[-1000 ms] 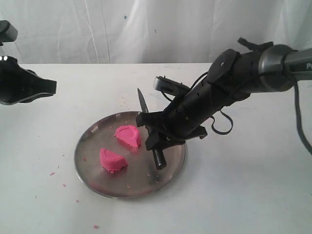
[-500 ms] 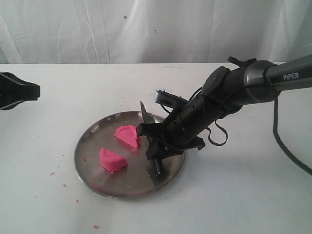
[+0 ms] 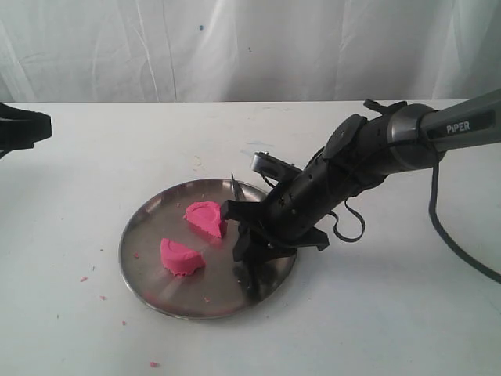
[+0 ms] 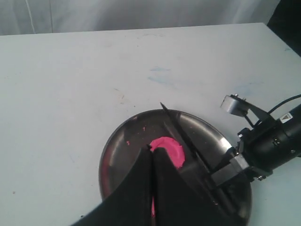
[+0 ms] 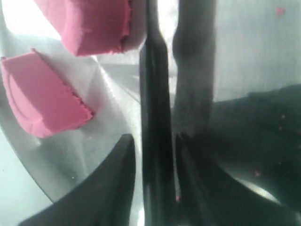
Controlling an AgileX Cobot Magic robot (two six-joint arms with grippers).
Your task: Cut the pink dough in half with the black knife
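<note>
While loose between open fingers (image 5: 117, 188), black knife (image 5: 155, 117) adjoins pink dough (image 5: 89, 23)

A white table (image 3: 407, 313) carries a round steel plate (image 3: 149, 235), which sits flat on it. Tiny pink crumbs (image 3: 102, 298) lie scattered on the bare tabletop just beyond the plate's rim, on the side nearest the exterior camera and toward the left arm. Faint smudges (image 4: 160, 77) mark the tabletop beyond the plate's far rim.

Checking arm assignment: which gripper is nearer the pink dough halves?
Right. The right gripper is over the steel plate, open around the black knife beside the pink dough; the left gripper sits far off at the table's edge.
</note>
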